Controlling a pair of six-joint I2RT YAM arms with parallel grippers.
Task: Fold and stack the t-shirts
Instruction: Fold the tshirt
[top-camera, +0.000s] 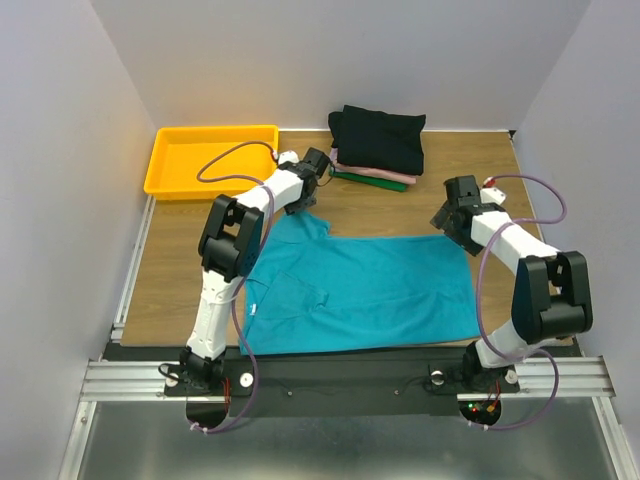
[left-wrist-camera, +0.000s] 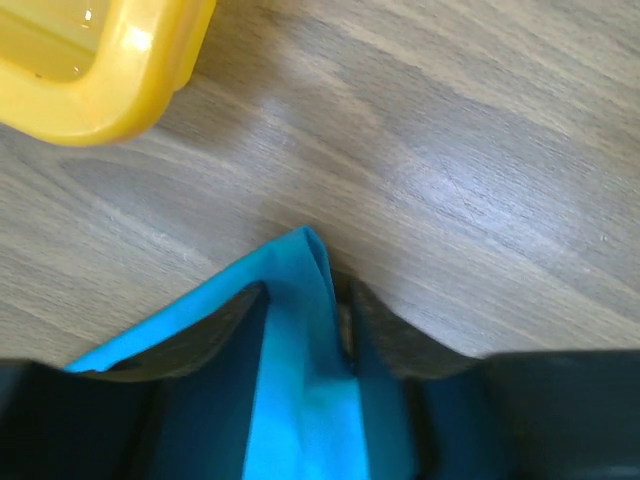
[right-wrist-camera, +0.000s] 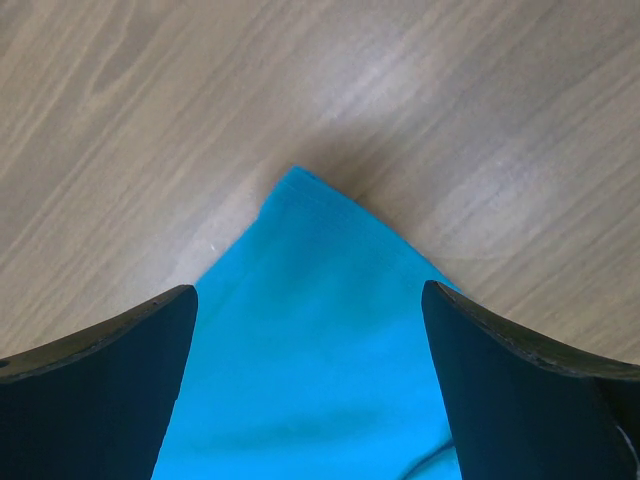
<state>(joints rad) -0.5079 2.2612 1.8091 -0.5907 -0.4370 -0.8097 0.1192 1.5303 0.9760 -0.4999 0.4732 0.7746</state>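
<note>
A teal t-shirt (top-camera: 360, 290) lies spread flat on the wooden table. My left gripper (top-camera: 310, 200) is at its far left corner. In the left wrist view the gripper (left-wrist-camera: 308, 290) is closing on a raised fold of the teal cloth (left-wrist-camera: 300, 380). My right gripper (top-camera: 447, 222) is at the shirt's far right corner. In the right wrist view it (right-wrist-camera: 308, 290) is open, one finger on each side of the flat teal corner (right-wrist-camera: 310, 330). At the back is a stack of folded shirts: black (top-camera: 378, 138) on top, pale pink (top-camera: 340, 160) and dark green (top-camera: 378, 181) beneath.
A yellow plastic tray (top-camera: 160, 170) stands at the back left; its corner shows in the left wrist view (left-wrist-camera: 90, 100). Grey walls close in the table on three sides. Bare wood (top-camera: 180, 270) lies left of the shirt.
</note>
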